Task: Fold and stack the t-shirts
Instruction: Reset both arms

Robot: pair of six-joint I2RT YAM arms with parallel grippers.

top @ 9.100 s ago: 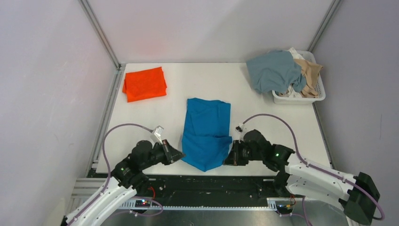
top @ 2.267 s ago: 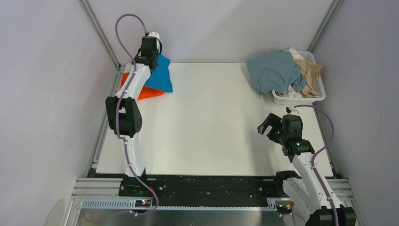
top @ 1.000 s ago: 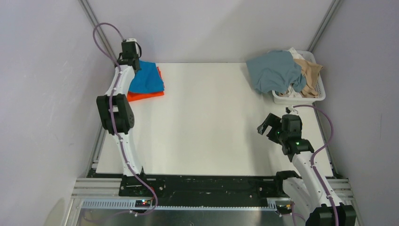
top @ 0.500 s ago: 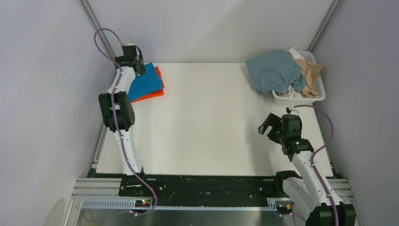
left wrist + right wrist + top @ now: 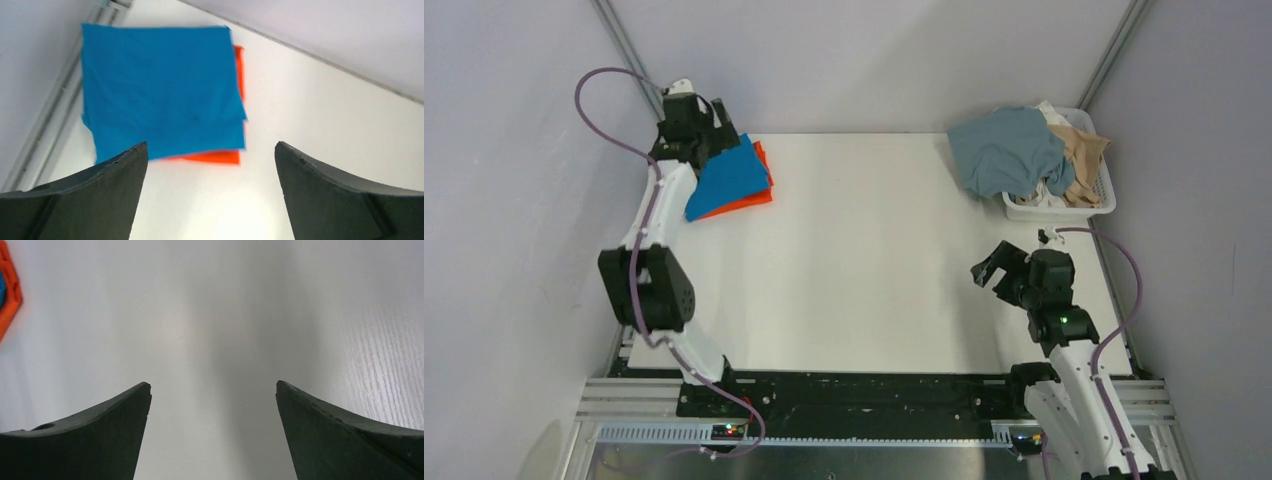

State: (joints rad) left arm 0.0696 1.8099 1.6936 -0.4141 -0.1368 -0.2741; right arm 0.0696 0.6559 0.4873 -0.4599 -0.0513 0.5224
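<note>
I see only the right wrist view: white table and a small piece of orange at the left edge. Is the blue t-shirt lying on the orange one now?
Observer: Yes. The left wrist view shows the blue t-shirt folded on top of the orange t-shirt, which shows only along two edges.
Operator: Does the left arm hold it?
Observer: No. The left gripper is open above the stack and touches no cloth.
Operator: What remains to fold?
Observer: In the top view, a grey-blue t-shirt hangs over the white basket at the far right, with tan cloth beside it.

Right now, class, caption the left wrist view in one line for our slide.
Open left gripper above a folded royal blue cloth t-shirt stacked on an orange-red cloth t-shirt.
</note>
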